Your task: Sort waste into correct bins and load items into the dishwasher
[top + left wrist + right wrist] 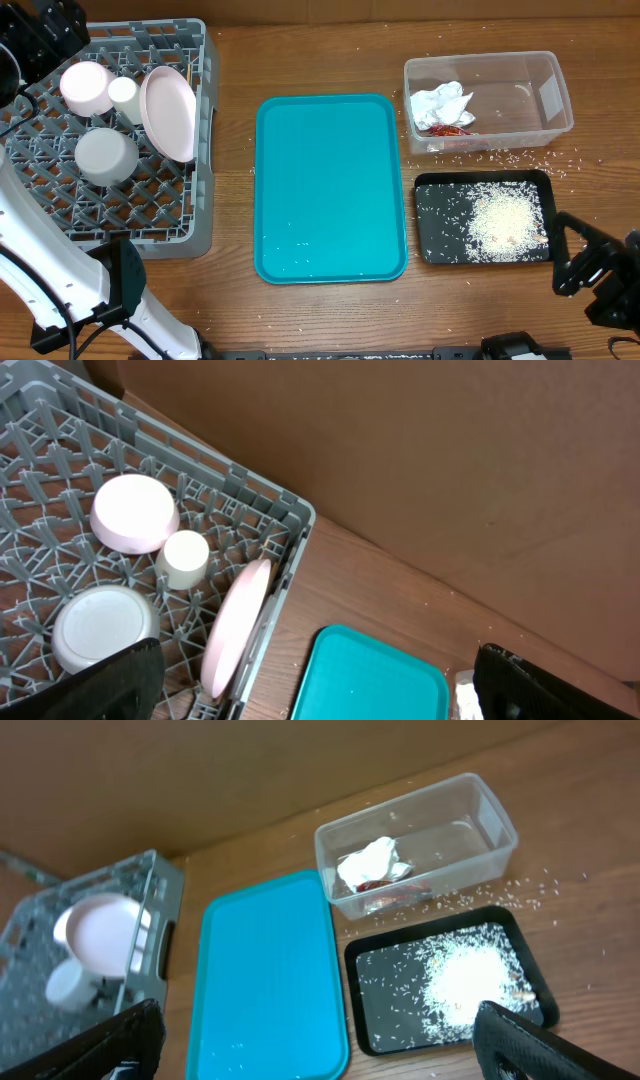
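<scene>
A brown wooden table (330,50) holds everything. On the left sits the grey dish rack (200,200). In it the big round plate (168,112) stands on its edge and leans a bit. Its long side runs from the back of the rack to the front. Next to it are a pinkish bowl (86,87) turned upside down, a small white cup (123,90) and a grey bowl (106,154). The left gripper (318,660) hangs over the rack, jaws wide apart and empty.

On the right, the clear tub (540,90) holds the napkin (440,103) and the red wrapper (450,128). The black tray (430,220) lies longways left to right, with a rice pile (505,222) in it. The right gripper (572,255) is just beside the tray's right end, jaws wide apart and empty.
</scene>
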`<state>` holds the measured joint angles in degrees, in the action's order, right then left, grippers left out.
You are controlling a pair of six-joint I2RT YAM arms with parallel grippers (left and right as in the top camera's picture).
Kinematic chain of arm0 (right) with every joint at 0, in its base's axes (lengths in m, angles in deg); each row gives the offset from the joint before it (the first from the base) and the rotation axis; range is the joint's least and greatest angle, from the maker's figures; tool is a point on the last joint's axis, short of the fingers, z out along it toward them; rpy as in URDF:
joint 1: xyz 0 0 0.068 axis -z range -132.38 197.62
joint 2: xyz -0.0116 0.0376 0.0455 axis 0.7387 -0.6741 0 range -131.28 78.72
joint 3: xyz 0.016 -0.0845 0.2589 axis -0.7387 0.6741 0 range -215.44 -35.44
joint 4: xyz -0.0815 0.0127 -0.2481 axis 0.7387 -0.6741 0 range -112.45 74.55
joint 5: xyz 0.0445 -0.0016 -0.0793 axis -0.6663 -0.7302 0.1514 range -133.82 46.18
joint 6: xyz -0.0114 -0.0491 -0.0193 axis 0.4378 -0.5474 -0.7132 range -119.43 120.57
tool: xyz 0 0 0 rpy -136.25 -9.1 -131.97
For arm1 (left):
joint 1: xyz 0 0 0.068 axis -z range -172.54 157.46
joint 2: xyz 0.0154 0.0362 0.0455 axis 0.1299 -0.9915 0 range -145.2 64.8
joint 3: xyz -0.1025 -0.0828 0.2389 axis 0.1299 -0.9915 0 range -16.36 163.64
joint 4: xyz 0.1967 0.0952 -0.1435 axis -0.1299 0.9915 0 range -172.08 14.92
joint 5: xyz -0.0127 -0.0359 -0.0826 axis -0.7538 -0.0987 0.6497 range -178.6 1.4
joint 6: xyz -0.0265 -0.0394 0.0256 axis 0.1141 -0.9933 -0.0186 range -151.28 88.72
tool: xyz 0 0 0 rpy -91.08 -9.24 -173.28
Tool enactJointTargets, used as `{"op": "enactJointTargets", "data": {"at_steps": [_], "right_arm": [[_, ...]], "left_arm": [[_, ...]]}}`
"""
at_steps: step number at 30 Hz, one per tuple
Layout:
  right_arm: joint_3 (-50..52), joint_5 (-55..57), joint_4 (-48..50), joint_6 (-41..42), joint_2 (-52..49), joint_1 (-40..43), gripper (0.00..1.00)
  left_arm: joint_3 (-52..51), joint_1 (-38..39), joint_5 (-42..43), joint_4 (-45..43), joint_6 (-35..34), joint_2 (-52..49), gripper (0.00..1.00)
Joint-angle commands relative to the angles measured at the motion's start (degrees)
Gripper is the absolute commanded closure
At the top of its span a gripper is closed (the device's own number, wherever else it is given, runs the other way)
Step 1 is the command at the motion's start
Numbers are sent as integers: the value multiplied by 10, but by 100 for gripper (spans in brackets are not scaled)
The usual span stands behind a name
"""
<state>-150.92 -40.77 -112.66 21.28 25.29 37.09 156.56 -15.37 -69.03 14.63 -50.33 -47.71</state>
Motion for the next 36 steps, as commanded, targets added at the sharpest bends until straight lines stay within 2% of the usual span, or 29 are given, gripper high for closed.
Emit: {"op": "enactJointTargets", "data": {"at_steps": [1, 6, 11, 20, 21, 31, 36], "right_arm": [[0, -28, 2, -57, 12, -2, 0], [36, -26, 2, -57, 46, 16, 0], [177, -32, 50, -58, 135, 64, 0], [553, -81, 398, -122, 367, 78, 0], [626, -84, 464, -122, 399, 78, 0], [940, -113, 812, -122, 472, 77, 0], [1057, -113, 944, -122, 520, 77, 0]], "left_arm": [[3, 4, 9, 1, 13, 4, 0], [3, 3, 9, 1, 13, 4, 0], [3, 4, 9, 1, 13, 4, 0], [3, 3, 9, 1, 13, 4, 0], [3, 3, 9, 1, 13, 4, 0], [3, 4, 9, 1, 13, 4, 0], [3, 3, 9, 1, 13, 4, 0]]}}
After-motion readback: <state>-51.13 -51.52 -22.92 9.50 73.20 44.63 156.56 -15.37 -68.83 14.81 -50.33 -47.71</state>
